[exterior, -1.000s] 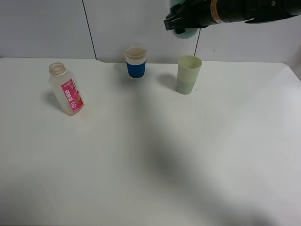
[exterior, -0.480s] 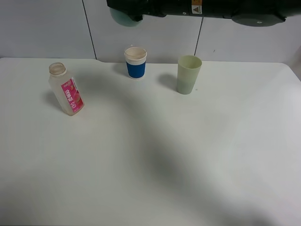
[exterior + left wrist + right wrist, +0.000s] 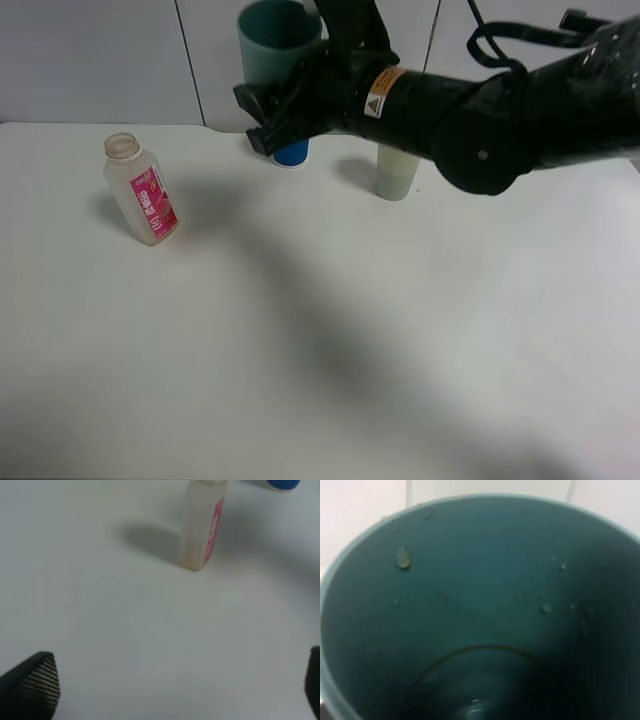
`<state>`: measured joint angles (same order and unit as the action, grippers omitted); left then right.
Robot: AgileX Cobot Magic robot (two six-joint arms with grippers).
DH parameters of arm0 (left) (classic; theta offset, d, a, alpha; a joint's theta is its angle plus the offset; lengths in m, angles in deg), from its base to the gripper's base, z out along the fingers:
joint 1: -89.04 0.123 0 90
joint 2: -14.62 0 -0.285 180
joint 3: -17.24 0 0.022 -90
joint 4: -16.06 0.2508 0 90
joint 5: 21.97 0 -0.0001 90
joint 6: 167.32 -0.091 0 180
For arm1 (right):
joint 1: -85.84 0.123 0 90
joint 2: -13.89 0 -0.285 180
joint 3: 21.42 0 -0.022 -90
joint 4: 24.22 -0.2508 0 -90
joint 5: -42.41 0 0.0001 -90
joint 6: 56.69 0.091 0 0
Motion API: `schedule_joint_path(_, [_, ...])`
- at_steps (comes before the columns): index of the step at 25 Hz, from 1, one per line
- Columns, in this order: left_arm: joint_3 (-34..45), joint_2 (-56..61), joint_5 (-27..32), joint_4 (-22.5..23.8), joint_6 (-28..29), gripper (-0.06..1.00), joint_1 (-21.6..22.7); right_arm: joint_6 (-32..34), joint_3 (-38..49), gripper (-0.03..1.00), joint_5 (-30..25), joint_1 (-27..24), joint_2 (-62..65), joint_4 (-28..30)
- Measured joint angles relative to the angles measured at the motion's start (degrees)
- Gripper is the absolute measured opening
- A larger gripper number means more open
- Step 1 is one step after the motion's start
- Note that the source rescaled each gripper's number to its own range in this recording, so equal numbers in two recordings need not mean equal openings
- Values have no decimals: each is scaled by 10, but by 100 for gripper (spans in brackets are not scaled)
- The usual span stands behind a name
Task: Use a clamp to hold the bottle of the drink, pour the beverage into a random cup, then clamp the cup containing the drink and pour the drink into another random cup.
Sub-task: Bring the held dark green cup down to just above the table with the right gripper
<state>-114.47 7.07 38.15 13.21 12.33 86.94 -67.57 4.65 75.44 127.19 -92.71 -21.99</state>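
The clear bottle (image 3: 140,190) with a pink label stands uncapped at the table's left; the left wrist view shows the bottle (image 3: 202,525) too. My right gripper (image 3: 283,88) reaches across from the right, shut on a teal cup (image 3: 279,38) held high near the back wall. In the right wrist view the teal cup (image 3: 480,610) fills the frame, with droplets on its inner wall. A blue cup (image 3: 292,154) peeks out below that gripper. Behind the arm stands a pale green cup (image 3: 394,176), partly hidden. My left gripper (image 3: 172,687) is open over bare table, short of the bottle.
The white table (image 3: 320,330) reaches to a white panelled wall (image 3: 100,60) at the back. My right arm (image 3: 480,110) spans the back right of the table above the cups. The blue cup (image 3: 283,484) shows at the edge of the left wrist view.
My right arm has swung left and down with the teal cup, from the upper right to above the blue cup. It now hides parts of both standing cups. The bottle has not moved.
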Motion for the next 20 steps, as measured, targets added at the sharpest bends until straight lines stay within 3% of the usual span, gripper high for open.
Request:
schedule_joint_path(4, [0, 0, 0, 0, 0, 100, 0, 1, 45, 0, 46, 1, -30, -31])
schedule_joint_path(10, [0, 0, 0, 0, 0, 100, 0, 62, 78, 0, 146, 1, -98, 16])
schedule_joint_path(20, [0, 0, 0, 0, 3, 100, 0, 68, 80, 0, 240, 1, -203, 27])
